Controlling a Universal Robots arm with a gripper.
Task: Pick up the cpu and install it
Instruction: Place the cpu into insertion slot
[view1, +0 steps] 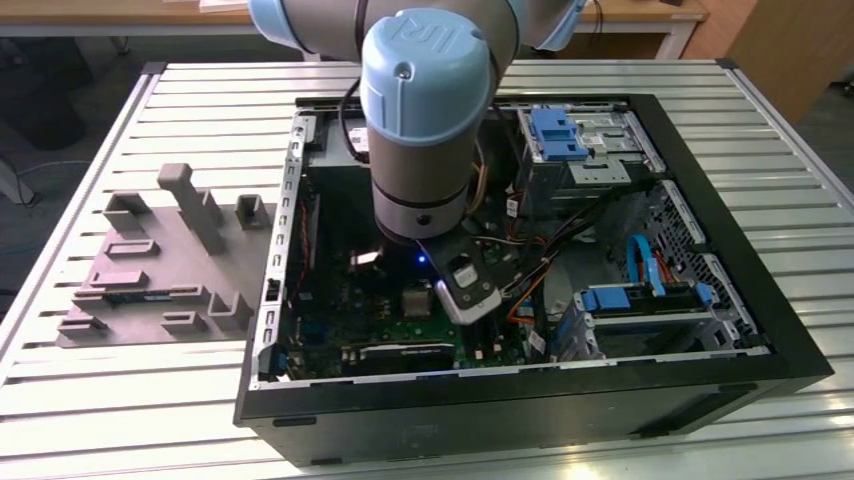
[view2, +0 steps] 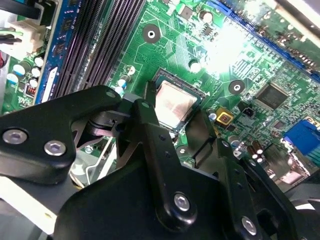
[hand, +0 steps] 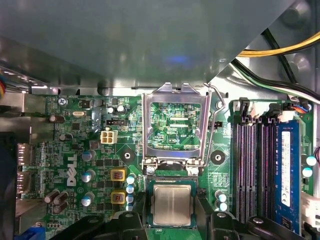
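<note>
The cpu (hand: 172, 204) lies flat in its socket (hand: 172, 181) on the board (hand: 75, 130), inside the case (view1: 534, 400) on the desk (view1: 134, 400). The latch frame (hand: 174, 125) is tipped up just beside it. The fingers (view2: 150, 132) stand apart, one on each side of the cpu, with a strip of socket showing between. I'd judge the chip light, stiff and slick on its metal top, and delicate underneath. The place to hold it is two opposite thin edges, kept level, with only a gentle squeeze.
</note>
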